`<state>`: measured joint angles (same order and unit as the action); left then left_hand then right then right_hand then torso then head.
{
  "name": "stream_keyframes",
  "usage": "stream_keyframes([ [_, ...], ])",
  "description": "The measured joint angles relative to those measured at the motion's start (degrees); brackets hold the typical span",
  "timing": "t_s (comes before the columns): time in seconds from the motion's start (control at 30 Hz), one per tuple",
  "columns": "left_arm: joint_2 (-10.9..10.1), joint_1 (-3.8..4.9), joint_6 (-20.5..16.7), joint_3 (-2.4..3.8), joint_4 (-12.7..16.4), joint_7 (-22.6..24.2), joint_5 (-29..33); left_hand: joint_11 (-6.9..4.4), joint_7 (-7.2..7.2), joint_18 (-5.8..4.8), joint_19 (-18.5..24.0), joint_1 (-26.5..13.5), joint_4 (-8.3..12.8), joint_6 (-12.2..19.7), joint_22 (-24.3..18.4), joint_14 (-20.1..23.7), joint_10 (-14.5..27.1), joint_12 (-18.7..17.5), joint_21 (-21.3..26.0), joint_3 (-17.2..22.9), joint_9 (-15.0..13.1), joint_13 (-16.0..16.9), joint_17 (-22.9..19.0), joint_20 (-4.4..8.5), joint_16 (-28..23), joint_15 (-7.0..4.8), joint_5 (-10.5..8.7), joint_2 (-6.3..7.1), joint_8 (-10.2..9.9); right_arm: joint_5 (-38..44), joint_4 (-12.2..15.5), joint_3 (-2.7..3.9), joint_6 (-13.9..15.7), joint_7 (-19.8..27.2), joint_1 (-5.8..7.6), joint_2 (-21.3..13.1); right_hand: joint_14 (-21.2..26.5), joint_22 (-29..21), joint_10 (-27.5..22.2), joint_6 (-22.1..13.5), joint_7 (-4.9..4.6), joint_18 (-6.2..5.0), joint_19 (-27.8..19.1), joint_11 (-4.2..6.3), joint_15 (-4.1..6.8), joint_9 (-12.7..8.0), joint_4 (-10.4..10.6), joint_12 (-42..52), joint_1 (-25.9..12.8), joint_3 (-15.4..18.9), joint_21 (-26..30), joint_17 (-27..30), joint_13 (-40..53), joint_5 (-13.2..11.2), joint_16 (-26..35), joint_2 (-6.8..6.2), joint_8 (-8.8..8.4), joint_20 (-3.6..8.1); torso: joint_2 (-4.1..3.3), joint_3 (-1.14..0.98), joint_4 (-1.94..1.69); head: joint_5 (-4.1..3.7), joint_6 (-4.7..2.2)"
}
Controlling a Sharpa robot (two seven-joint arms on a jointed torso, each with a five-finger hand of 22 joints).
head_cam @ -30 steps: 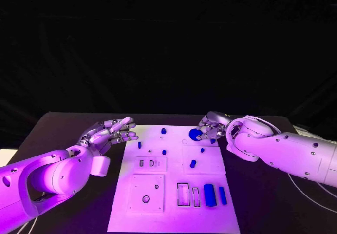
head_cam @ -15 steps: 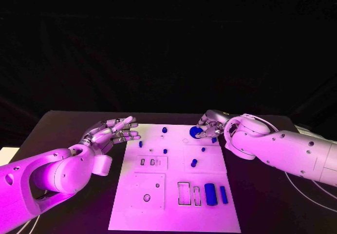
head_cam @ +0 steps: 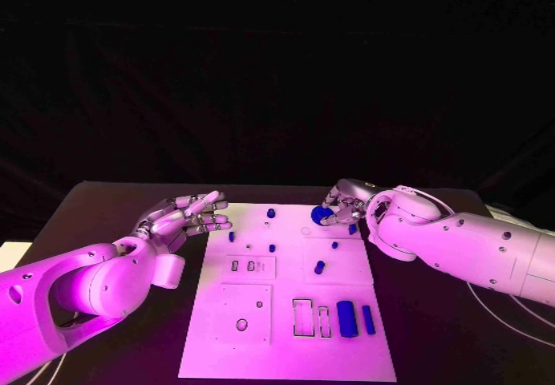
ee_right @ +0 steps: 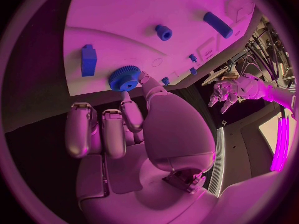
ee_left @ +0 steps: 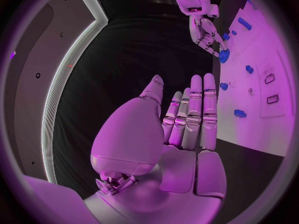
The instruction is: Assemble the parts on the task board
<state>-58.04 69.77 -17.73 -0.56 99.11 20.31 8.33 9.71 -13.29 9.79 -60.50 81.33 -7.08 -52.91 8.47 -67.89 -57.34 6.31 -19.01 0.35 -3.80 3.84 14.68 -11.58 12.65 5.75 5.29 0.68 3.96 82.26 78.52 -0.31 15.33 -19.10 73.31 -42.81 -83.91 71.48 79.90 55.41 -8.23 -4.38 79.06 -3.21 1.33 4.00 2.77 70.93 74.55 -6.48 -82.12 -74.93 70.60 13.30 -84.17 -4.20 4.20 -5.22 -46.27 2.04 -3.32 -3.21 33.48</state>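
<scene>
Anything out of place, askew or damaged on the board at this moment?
Nothing stands out. The task board lies flat and whole on the table, the blue parts sit on it in order, and the right hand holds a blue gear at its far end. The left hand hovers beside it, holding nothing.

— Where is the gear?
— The blue toothed gear (ee_right: 124,78) sits at the far right of the white task board (head_cam: 261,353), pinched by the right hand (head_cam: 345,207).
— And the rest?
— Blue pegs (head_cam: 318,269) stand mid-board; two cylinders (head_cam: 347,319), seemingly flat, lie nearer.
</scene>
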Motion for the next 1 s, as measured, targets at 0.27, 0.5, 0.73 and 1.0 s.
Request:
stream_keyframes([
  [0.27, 0.1, 0.00, 0.1, 0.00, -0.2, 0.0, 0.0, 0.00, 0.00, -0.01, 0.2, 0.0, 0.0, 0.0, 0.0, 0.0, 0.0, 0.1, 0.0, 0.0, 0.0, 0.0, 0.1, -0.21, 0.0, 0.00, 0.00, 0.00, 0.0, 0.3, 1.4, -0.18, 2.7, 0.4, -0.39, -0.7, 0.0, 1.0, 0.8, 0.4, 0.00, 0.00, 0.3, -0.02, 0.00, 0.0, 0.0, 1.9, 0.0, 0.0, -0.5, 0.0, 2.2, 0.0, -0.3, -0.03, -0.01, 0.09, 0.00, -0.05, 0.01, 0.03, -0.05],
  [0.5, 0.2, 0.00, 0.1, 0.00, -0.5, 0.0, 0.0, 0.00, 0.00, -0.01, 0.2, 0.0, 0.0, 0.0, 0.0, 0.0, 0.0, 0.1, 0.0, 0.0, 0.0, 0.0, 0.1, -0.21, 0.0, 0.00, 0.00, 0.00, 0.0, 0.3, 1.8, -0.15, 5.3, 0.8, -0.42, -0.9, 0.0, 1.2, 0.8, 0.4, 0.00, 0.00, 0.5, -0.02, 0.00, 0.0, 0.0, 2.0, 0.0, 0.2, -0.5, 0.0, 2.2, 0.2, -0.3, -0.03, -0.01, -0.11, -0.01, -0.05, -0.02, 0.03, -0.09],
  [0.73, 0.3, 0.00, 0.2, 0.00, -0.6, 0.0, 0.0, 0.00, 0.00, 0.00, 0.2, 0.0, 0.1, 0.0, 0.0, 0.0, 0.0, 0.1, 0.0, 0.1, 0.0, 0.0, 0.1, -0.21, 0.0, 0.00, 0.00, 0.00, 0.0, 0.3, 1.1, -0.14, 5.4, 0.6, -0.44, -0.9, 0.0, 1.4, 0.8, 0.4, 0.00, 0.00, 0.5, -0.02, 0.00, 0.0, 0.0, 1.5, 0.0, 0.3, -0.7, 0.0, 1.7, 0.5, -0.3, -0.03, -0.01, -0.12, -0.04, -0.02, -0.03, -0.21, -0.09],
  [1.0, 0.8, 0.00, 0.2, -0.01, -0.7, -0.1, 0.0, 0.00, 0.00, 0.00, 0.2, 0.0, 0.1, 0.0, 0.0, 0.0, 0.0, 0.1, 0.0, 0.1, 0.0, 0.0, 0.1, -0.21, 0.0, 0.00, 0.00, 0.00, 0.0, 0.2, 0.0, -0.13, 3.2, 0.1, -0.43, -0.4, 0.0, 1.5, 0.4, 0.4, -0.02, 0.00, 0.5, -0.22, 0.00, 0.0, 0.5, 1.0, 0.0, 0.9, -0.7, 0.0, 1.4, 0.5, -0.3, -0.03, -0.01, -0.12, -0.06, 0.01, -0.01, -0.30, 0.08],
])
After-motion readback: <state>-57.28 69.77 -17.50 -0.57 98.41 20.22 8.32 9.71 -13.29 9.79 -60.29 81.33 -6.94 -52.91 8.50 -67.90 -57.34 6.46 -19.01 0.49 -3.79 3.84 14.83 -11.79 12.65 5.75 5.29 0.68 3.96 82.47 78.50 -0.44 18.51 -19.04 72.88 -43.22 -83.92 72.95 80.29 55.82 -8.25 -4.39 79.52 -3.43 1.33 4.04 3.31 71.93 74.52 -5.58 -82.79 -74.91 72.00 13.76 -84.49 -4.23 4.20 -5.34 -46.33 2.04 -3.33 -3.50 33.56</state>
